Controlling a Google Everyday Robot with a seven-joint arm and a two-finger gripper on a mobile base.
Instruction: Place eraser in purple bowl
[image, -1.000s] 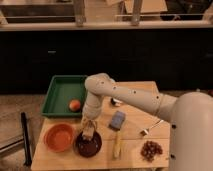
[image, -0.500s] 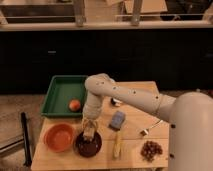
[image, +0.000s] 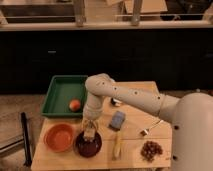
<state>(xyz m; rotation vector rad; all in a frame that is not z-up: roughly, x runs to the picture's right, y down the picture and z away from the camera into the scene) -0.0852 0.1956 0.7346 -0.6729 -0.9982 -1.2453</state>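
A wooden table (image: 135, 95) is shown with the robot's white arm (image: 125, 95) bent down over its front left corner; the gripper (image: 89, 129) is held just above the purple bowl (image: 88, 144), near the bowl's back rim. A small pale block, taken to be the eraser (image: 90, 133), is seen at the fingertips, directly over the bowl's hollow; whether it is pinched between the fingers or already loose cannot be told, since the view is dim there.

An orange bowl (image: 59, 137) is set just beside the purple one, on its left; a green tray (image: 56, 95) with an orange fruit (image: 75, 105) in it is placed behind them. A blue-grey sponge (image: 117, 120), a banana (image: 118, 145), a fork (image: 151, 128) and a bunch of grapes (image: 151, 150) are laid out to the right, well apart from the gripper.

The eraser is judged to be light, firm and slightly rubbery, so little squeeze is needed and slipping is unlikely; it is best held across its two flat long faces, near the middle; a short drop into the bowl is not expected to harm it, though a small bounce is possible.
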